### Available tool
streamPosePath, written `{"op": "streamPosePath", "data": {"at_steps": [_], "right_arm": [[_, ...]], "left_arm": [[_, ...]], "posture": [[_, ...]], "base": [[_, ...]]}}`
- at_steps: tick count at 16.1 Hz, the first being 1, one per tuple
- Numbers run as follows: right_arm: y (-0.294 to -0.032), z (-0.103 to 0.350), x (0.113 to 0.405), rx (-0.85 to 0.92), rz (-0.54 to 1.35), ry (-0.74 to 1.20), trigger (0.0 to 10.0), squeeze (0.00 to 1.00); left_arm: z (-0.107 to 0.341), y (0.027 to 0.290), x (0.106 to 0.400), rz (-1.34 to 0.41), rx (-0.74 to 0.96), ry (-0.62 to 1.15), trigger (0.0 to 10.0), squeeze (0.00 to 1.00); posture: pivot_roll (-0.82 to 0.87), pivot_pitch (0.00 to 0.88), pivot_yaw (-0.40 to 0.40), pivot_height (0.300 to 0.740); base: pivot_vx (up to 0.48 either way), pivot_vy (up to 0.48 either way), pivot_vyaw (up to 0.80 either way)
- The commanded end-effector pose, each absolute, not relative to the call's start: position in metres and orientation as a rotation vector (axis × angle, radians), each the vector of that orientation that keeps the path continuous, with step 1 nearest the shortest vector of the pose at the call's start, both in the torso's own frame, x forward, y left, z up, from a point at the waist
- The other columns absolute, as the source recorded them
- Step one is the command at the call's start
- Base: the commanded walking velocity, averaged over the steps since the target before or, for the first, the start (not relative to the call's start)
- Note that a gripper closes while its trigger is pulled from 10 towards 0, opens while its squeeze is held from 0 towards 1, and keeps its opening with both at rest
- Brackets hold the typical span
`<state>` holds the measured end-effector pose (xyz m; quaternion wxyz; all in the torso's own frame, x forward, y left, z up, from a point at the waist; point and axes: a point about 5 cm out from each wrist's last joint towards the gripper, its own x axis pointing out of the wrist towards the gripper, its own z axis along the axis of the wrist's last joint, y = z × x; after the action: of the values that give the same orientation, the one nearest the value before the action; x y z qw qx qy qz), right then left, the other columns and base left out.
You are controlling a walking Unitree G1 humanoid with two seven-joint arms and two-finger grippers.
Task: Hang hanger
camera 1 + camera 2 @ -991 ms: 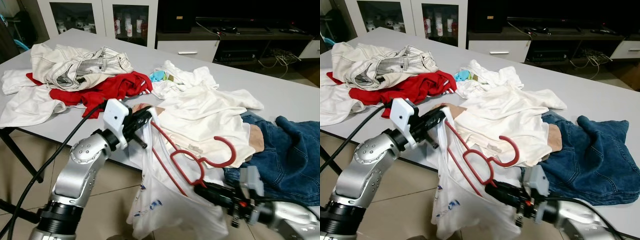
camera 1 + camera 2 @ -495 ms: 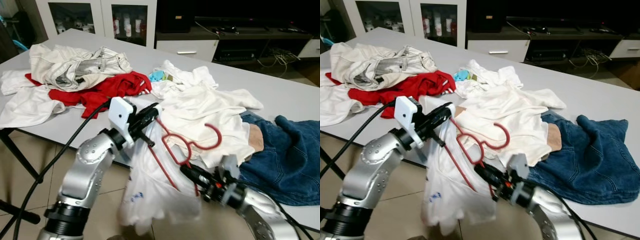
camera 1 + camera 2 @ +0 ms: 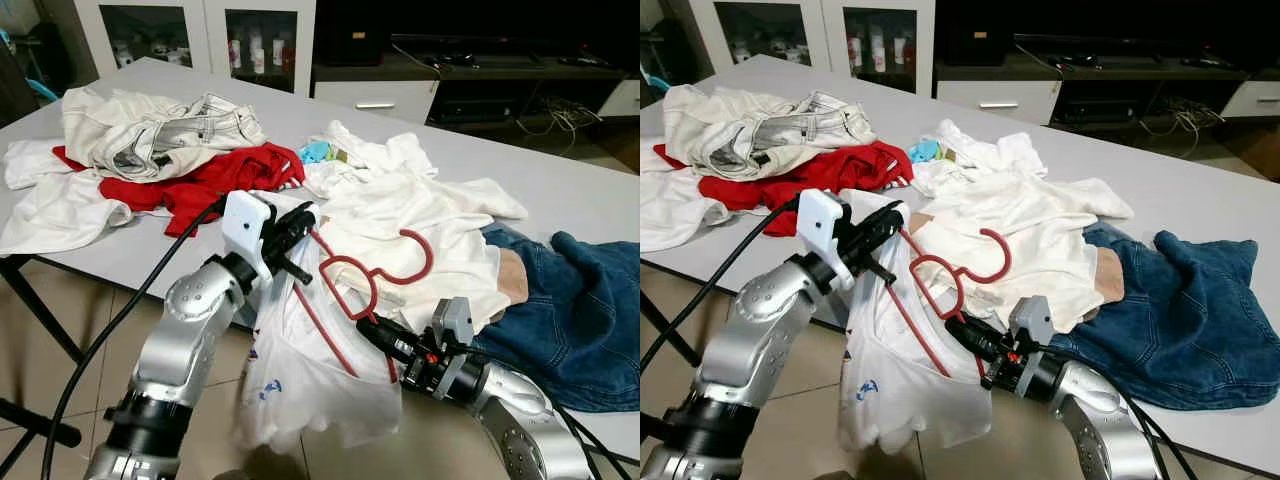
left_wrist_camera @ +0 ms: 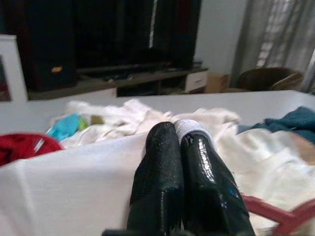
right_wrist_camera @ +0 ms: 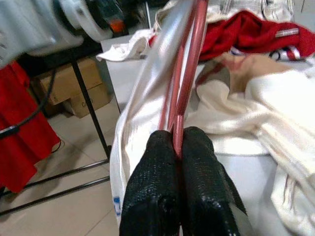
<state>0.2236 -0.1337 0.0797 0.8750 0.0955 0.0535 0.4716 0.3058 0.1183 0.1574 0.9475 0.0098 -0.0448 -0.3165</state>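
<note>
Head views: even, fairly bright light on the table [image 3: 560,190]; dark room behind. Soft shadows, no strong glare. Left wrist view soft, hazy beyond the fingertips [image 4: 194,130]; sheen on one finger. Right wrist view blurred beyond its fingers [image 5: 202,196].

4 views: 2 head eyes, 2 wrist cameras

The 2 head views look forward and down from above onto the same grey table [image 3: 560,190] strewn with clothes, the right eye set slightly to the side. The left wrist view looks close along the left gripper [image 4: 179,129] across the tabletop toward dark cabinets. The right wrist view looks close along the right gripper [image 5: 176,140] up the thin red plastic hanger [image 5: 189,59], toward the floor and table legs. All 4 share the white cloth [image 3: 1040,220].
</note>
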Motion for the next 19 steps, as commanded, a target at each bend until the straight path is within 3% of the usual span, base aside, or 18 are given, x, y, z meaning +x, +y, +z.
{"op": "streamPosePath", "data": {"at_steps": [1, 4, 15, 18, 19], "right_arm": [[-0.136, 0.089, 0.222, 0.162, 1.017, 0.073, 0.0, 0.0], [-0.143, 0.085, 0.216, 0.124, 1.023, 0.094, 0.0, 0.0], [-0.148, 0.091, 0.21, 0.122, 1.059, 0.084, 0.0, 0.0], [-0.153, 0.097, 0.212, 0.123, 1.053, 0.067, 0.0, 0.0], [-0.154, 0.099, 0.213, 0.128, 1.051, 0.06, 0.0, 0.0]], "left_arm": [[0.154, 0.129, 0.314, -0.587, 0.039, -0.06, 0.0, 0.0], [0.153, 0.148, 0.321, -0.529, 0.05, -0.037, 0.0, 0.0], [0.136, 0.173, 0.327, -0.488, 0.102, 0.039, 0.0, 0.0], [0.133, 0.172, 0.324, -0.544, 0.127, 0.056, 1.8, 0.0], [0.132, 0.172, 0.323, -0.559, 0.134, 0.057, 1.9, 0.0]], "posture": [[0.01, 0.0, -0.069, 0.74], [0.01, 0.0, -0.067, 0.74], [0.01, 0.0, -0.056, 0.74], [0.0, 0.0, -0.053, 0.74], [0.0, 0.0, -0.053, 0.74]], "base": [[0.0, 0.0, 0.0], [0.0, 0.0, 0.0], [0.0, 0.0, 0.0], [0.0, 0.0, 0.0], [0.0, 0.0, 0.0]]}}
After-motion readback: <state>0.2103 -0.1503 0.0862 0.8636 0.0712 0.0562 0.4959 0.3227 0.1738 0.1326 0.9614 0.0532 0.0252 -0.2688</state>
